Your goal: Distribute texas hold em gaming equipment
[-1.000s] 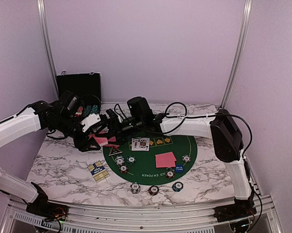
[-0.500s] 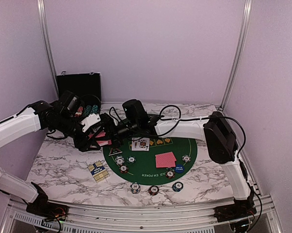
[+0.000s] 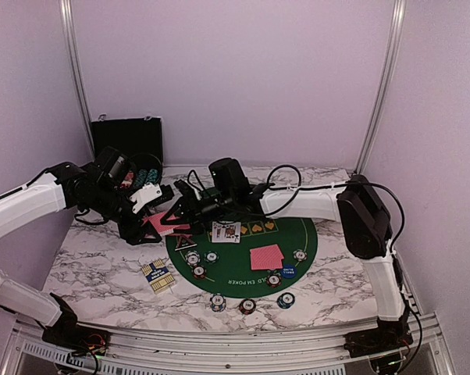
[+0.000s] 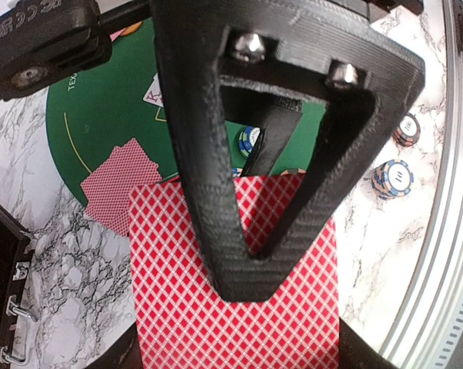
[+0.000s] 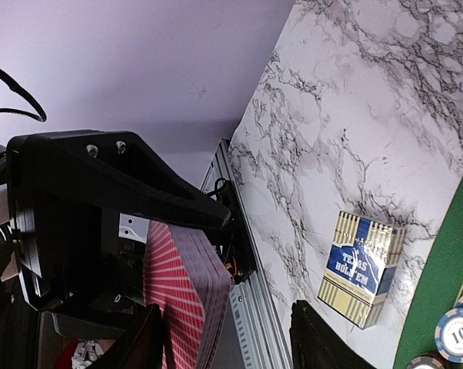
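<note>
Deck of red-backed cards [image 4: 170, 307] held over the left of the table [image 3: 94, 266], just off the green mat [image 3: 301, 234]. Backs face my left wrist camera, and the long axis runs out along my fingers toward the mat. My left end effector [image 4: 251, 280] is clamped tight on it. My right end effector [image 5: 228, 342] meets the deck's far end, fingers half spread either side. I cannot make out contact there. The deck's near end is cut off.

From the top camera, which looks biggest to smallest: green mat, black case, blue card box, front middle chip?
Largest to smallest:
green mat
black case
blue card box
front middle chip
The case sits farthest back, so it may really be bigger than it looks.
</note>
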Action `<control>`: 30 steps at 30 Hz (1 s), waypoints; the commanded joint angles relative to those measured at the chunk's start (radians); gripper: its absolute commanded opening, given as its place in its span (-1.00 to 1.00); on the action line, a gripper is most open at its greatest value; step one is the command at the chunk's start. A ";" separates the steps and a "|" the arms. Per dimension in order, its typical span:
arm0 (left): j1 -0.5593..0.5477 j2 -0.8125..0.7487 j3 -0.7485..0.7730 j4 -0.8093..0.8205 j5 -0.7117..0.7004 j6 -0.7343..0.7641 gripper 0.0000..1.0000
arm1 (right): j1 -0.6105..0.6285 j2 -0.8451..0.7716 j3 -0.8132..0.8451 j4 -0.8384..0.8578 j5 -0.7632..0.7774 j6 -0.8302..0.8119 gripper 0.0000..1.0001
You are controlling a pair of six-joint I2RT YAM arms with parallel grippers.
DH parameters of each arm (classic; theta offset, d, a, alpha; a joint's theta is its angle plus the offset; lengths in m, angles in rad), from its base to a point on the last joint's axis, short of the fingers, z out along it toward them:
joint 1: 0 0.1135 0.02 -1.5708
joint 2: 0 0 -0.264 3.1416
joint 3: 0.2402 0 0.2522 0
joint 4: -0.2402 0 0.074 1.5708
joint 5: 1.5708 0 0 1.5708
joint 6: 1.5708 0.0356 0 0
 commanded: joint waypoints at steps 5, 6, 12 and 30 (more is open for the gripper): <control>0.005 -0.021 0.021 0.023 0.016 -0.005 -1.00 | -0.029 -0.084 -0.043 -0.054 0.013 -0.039 -0.10; 0.005 -0.021 0.021 0.022 0.016 -0.005 -1.00 | -0.030 -0.093 -0.045 -0.056 0.013 -0.038 -0.14; 0.005 -0.022 0.017 0.022 0.011 -0.005 -1.00 | -0.033 -0.128 -0.074 -0.013 0.002 0.000 -0.37; 0.004 -0.027 0.017 0.023 0.012 -0.006 -1.00 | 0.026 0.001 0.020 0.023 -0.027 0.061 0.22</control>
